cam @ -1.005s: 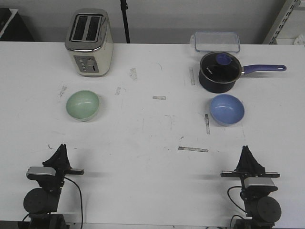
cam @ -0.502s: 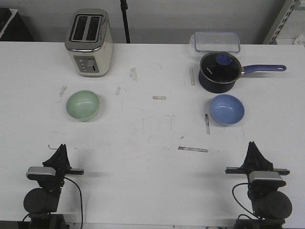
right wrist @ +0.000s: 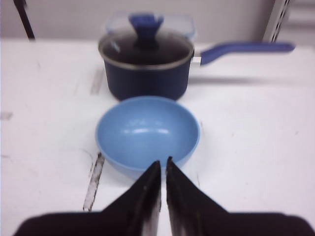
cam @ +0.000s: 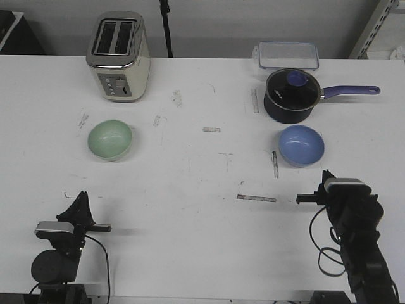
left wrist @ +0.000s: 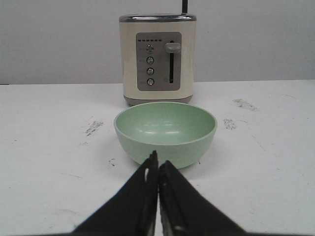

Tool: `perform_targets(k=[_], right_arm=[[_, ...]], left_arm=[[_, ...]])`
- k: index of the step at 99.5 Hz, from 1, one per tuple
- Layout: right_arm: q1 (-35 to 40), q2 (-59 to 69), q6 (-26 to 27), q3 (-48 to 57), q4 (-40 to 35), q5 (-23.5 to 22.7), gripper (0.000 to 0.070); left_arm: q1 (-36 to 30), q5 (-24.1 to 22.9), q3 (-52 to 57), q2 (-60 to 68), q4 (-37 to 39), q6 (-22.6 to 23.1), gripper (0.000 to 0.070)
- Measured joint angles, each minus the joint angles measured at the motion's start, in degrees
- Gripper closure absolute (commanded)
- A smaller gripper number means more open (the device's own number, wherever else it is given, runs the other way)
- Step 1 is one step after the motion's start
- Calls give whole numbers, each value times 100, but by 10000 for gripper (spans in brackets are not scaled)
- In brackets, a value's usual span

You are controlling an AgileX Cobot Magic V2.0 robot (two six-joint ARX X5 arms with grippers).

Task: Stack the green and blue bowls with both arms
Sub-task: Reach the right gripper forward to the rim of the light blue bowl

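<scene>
Nothing is stacked yet: green bowl [cam: 110, 140] at nine o'clock, blue bowl [cam: 302, 145] at three o'clock, well apart. My left gripper [left wrist: 158, 164] and right gripper [right wrist: 163, 169] have fingers together, empty.

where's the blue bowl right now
In the front view the blue bowl sits on the right side of the table, just in front of the lidded saucepan and beyond the right gripper.

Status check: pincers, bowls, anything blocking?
Both pincers shut, empty: left, right. Green bowl and blue bowl apart, unstacked. Saucepan just behind blue bowl; nothing between pincers and bowls.
</scene>
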Motion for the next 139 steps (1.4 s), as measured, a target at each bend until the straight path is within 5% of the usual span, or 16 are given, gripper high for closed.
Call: perform_targets(k=[45,74,85,100,139], right_arm=[[-94,2837,39,2806,-1738,-24,690],[-586,4234,785,4402,-3023,-297,677],[-741,4704,938,4804,-3344,-568,562],[-931,5021,1019,4918,-3329,-769,314],[-1355,5327,1060,4935,-3305,-1488,163]], left_arm=[[0,0,0,0,0,0,699],[0,0,0,0,0,0,699],[0,0,0,0,0,0,699],[0,0,0,0,0,0,699],[0,0,0,0,0,0,699]])
